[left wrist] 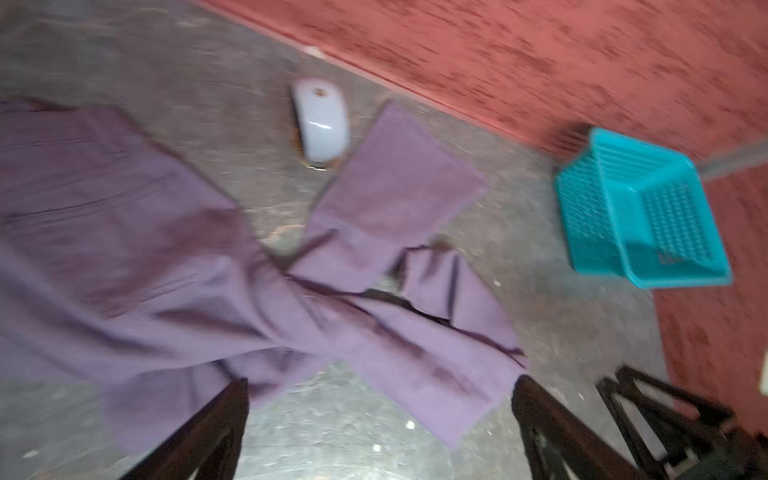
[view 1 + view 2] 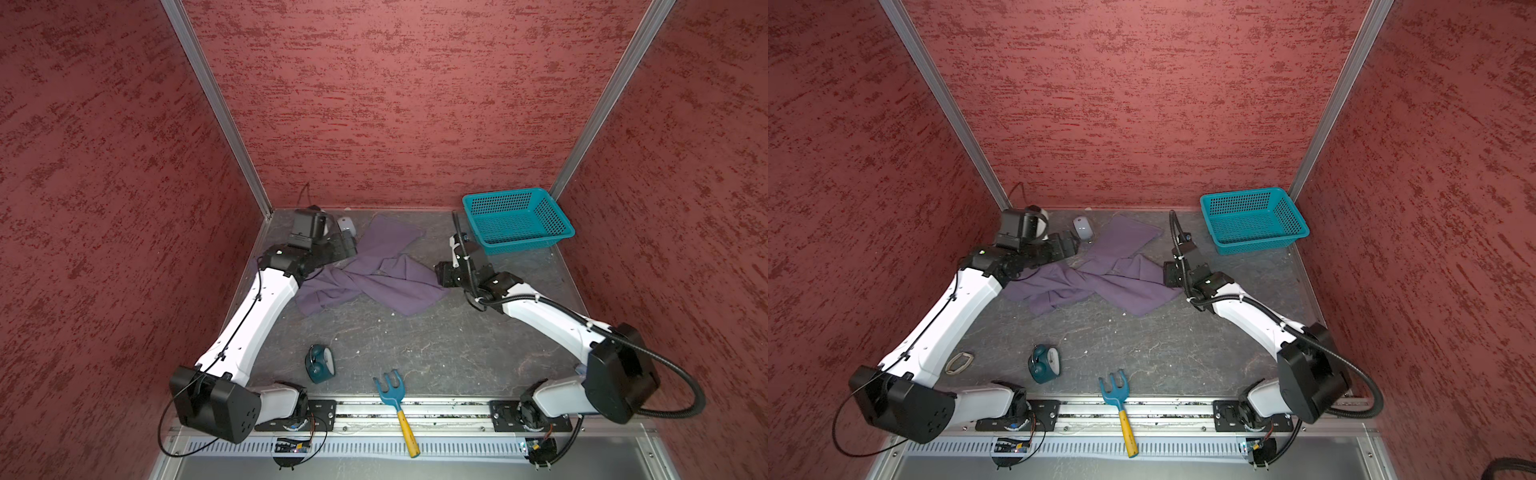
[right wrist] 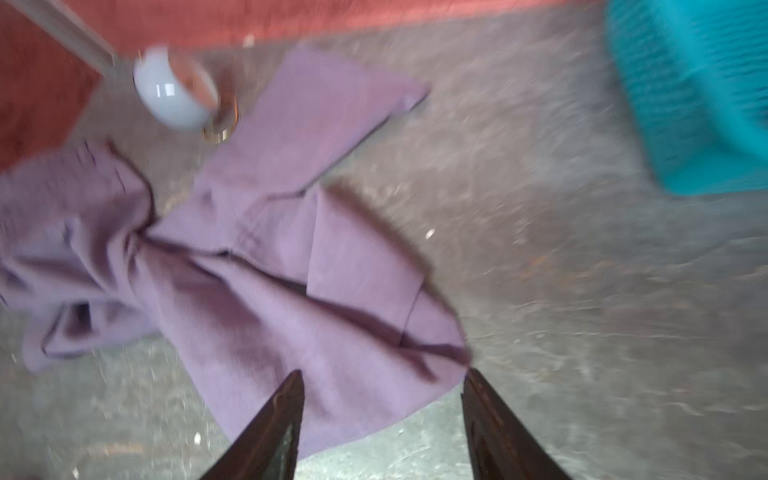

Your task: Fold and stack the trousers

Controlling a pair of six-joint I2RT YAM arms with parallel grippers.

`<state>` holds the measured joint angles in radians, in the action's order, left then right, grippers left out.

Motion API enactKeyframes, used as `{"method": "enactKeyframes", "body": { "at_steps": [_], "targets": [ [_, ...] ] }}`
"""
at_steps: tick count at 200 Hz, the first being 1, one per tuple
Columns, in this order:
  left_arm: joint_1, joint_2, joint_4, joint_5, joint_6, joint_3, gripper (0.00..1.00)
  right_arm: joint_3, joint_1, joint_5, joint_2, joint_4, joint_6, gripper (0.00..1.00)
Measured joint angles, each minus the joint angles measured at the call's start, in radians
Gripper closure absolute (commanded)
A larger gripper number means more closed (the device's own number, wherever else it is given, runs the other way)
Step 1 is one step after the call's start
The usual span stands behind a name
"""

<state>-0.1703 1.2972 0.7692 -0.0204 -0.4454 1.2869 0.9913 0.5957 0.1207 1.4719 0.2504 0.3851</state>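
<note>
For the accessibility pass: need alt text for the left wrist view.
Crumpled purple trousers sprawl across the grey table, the open left gripper held high above the cloth. A white computer mouse and a teal basket sit farther off near the red wall; the image is motion-blurred.

Both wrist views are blurry. In both top views the left arm (image 2: 266,307) covers the left end of the trousers (image 2: 399,286)

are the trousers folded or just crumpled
Crumpled, not folded: the trousers lie twisted on the table, legs splayed apart and bunched where they cross.
</note>
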Motion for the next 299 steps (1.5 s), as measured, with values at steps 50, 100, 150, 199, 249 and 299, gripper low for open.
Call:
{"method": "enactKeyframes", "body": {
  "at_steps": [50, 100, 150, 199, 249, 299],
  "targets": [
    [0.268, 0.153, 0.023, -0.016, -0.039, -0.1, 0.0, 0.166, 0.124, -0.035, 0.304, -0.042, -0.039, 0.29],
    [0.342, 0.302, 0.007, -0.024, -0.098, -0.084, 0.01, 0.246, 0.167, -0.112, 0.464, -0.088, -0.051, 0.31],
    [0.261, 0.541, -0.062, -0.045, -0.13, 0.015, 0.29, 0.222, 0.15, -0.118, 0.496, -0.084, -0.034, 0.88],
    [0.164, 0.636, -0.061, -0.161, -0.129, 0.091, 1.0, 0.16, -0.042, -0.139, 0.396, -0.054, 0.002, 1.0],
    [-0.008, 0.616, 0.027, -0.212, -0.118, 0.443, 1.0, 0.213, -0.224, -0.087, 0.216, 0.004, -0.04, 1.0],
    [-0.184, 0.195, -0.099, -0.058, -0.085, 0.248, 0.8, 0.222, -0.212, -0.03, 0.07, 0.015, -0.068, 0.9]
  ]
}}
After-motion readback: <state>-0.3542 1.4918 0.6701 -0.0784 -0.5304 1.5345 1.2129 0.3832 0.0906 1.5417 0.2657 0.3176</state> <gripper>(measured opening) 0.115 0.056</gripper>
